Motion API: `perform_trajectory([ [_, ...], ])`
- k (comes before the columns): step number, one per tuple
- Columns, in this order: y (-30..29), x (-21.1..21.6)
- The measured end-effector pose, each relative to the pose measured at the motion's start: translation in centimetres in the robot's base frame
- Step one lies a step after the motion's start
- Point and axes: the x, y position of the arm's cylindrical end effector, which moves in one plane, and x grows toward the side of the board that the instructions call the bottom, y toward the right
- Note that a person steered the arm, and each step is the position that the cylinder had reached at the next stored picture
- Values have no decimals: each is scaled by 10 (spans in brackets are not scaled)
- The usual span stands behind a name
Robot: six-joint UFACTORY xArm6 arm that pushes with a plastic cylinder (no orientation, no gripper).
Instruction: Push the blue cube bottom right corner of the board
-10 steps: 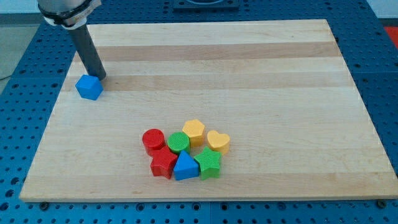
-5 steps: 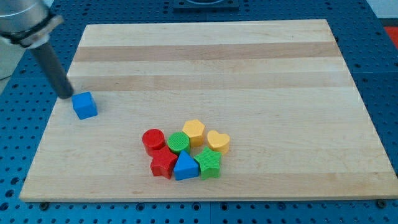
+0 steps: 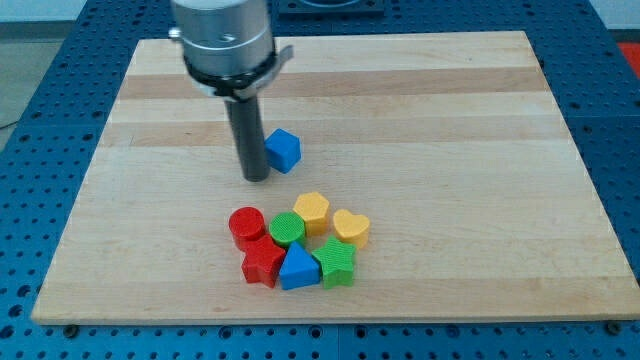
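The blue cube (image 3: 283,150) sits on the wooden board (image 3: 450,150), left of the board's middle. My tip (image 3: 257,177) is at the cube's left side, touching or nearly touching it, with the dark rod rising to the arm at the view's top. The cube lies above the cluster of other blocks.
Below the cube is a tight cluster: a red cylinder (image 3: 246,225), a green cylinder (image 3: 287,229), a yellow hexagon-like block (image 3: 312,211), a yellow heart (image 3: 351,227), a red star-like block (image 3: 263,263), a blue triangle (image 3: 298,268) and a green star-like block (image 3: 336,262).
The blue cube has moved from near the board's left edge far to the right. My tip has followed it and stays at its left side.
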Motion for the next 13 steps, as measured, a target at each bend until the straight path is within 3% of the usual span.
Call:
perform_trajectory([
  [1, 5, -26],
  [2, 68, -35],
  [3, 150, -1],
  [4, 179, 10],
  [6, 110, -26],
  [7, 114, -61],
  [8, 167, -53],
  [9, 241, -9],
  [10, 280, 16],
  [12, 215, -32],
  [13, 197, 10],
])
